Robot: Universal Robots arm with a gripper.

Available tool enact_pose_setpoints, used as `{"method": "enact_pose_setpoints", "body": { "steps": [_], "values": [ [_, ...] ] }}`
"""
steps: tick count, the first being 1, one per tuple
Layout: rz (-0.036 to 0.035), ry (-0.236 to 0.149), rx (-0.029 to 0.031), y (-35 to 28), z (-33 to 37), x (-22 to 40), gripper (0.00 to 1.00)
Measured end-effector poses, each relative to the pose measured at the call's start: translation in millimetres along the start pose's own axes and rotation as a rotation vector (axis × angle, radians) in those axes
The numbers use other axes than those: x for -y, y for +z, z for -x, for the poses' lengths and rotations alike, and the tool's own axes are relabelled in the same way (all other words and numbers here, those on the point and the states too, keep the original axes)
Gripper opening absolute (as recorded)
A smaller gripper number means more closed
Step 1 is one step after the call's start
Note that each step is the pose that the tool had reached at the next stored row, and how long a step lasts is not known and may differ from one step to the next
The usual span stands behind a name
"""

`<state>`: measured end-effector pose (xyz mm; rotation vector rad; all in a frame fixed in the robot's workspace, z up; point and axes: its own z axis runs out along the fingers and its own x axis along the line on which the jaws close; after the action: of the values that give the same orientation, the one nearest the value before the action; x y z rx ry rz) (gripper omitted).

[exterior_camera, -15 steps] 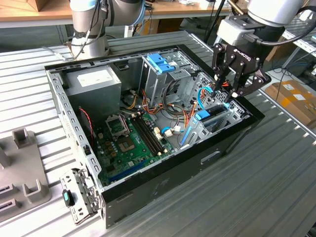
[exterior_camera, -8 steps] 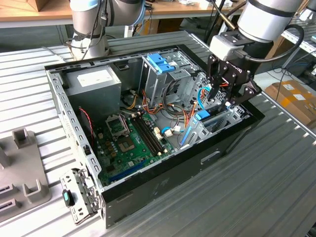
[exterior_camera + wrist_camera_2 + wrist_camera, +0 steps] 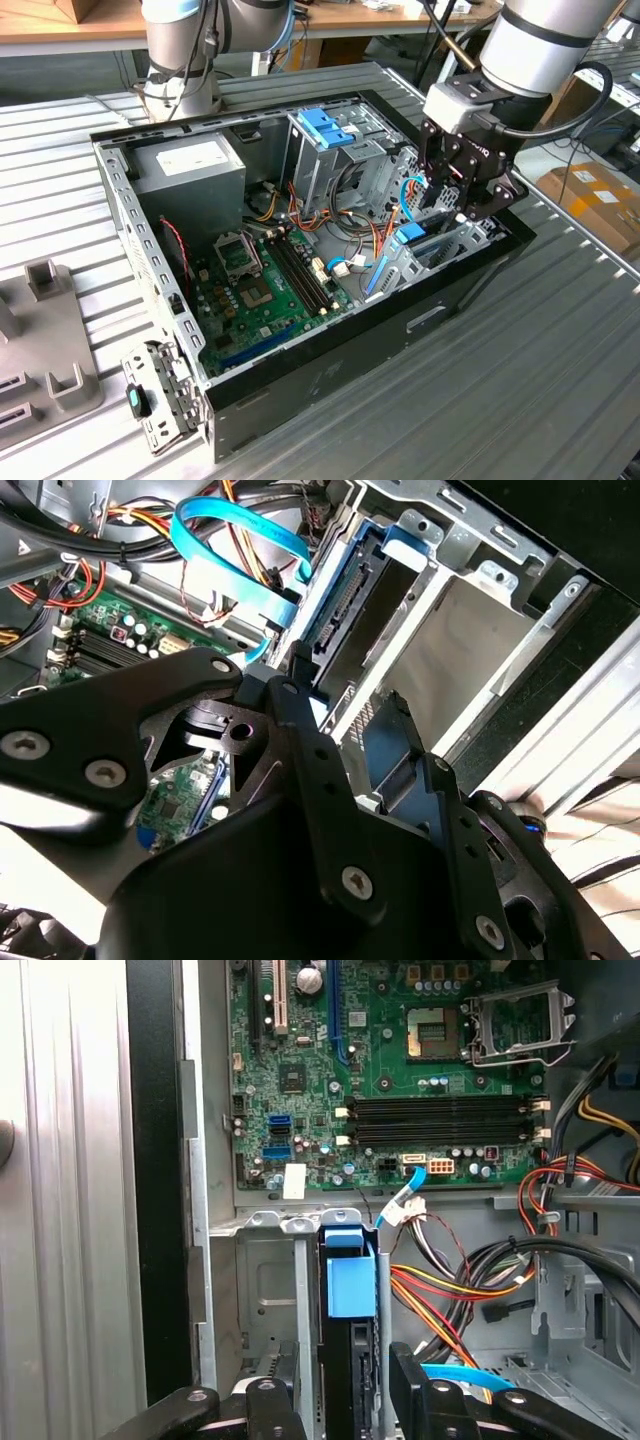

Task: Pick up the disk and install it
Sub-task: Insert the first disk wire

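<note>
At the case's [image 3: 330, 370] corner bay on the exterior view's right, the gripper [image 3: 340, 1380] straddled the upright disk [image 3: 350, 1350]. The second wrist view showed its connector edge [image 3: 340, 610]. I could not tell whether it was pinched or loose.

Edge-on disk [image 3: 341, 608] inside metal bay [image 3: 500, 575]

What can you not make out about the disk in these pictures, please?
First wrist view: the disk stands edge-on, so its label is hidden.
Exterior view: the gripper hides most of the disk.
Second wrist view: the gripper's black links cover its near end.
</note>
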<state>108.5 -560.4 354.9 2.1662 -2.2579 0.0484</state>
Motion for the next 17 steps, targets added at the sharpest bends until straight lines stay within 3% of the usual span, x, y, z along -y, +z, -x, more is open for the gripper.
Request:
{"method": "enact_pose_setpoints", "body": {
  "steps": [12,17],
  "values": [
    [-0.0001,0.000,-0.0019,-0.1,0.0,0.0,0.49],
    [-0.0001,0.000,-0.0021,-9.7,-0.3,0.1,0.49]
  ]
}}
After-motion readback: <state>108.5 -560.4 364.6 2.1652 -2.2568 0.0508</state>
